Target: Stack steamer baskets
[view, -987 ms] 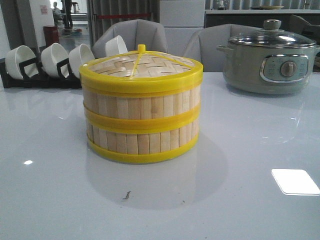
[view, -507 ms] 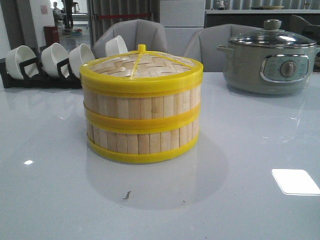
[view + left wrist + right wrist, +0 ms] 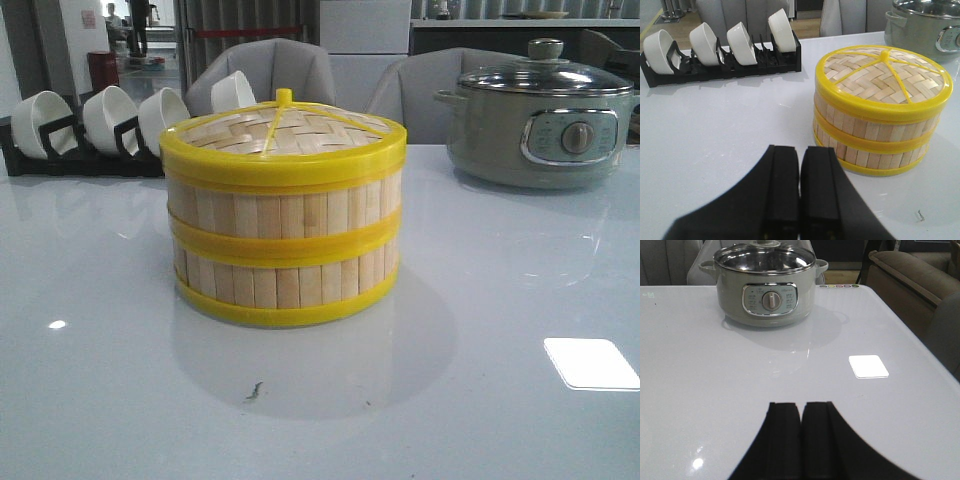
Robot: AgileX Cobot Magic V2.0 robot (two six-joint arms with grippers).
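Your two round bamboo-slat steamer baskets (image 3: 283,245) stand stacked upright, axis vertical, woven lid (image 3: 280,128) on top; left gripper (image 3: 800,187) and right gripper (image 3: 801,432) both clenched, empty.

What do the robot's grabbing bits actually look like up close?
Each wrist view shows two flat, matte black fingers, blocky and squared at the tips, widening toward the base: left gripper, right gripper. No cables or markings are visible.

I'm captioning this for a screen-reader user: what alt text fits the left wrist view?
Two stacked steamer baskets under a woven lid stand on a white table. The left end effector, shut and empty, sits near them; a rack of white bowls stands behind.
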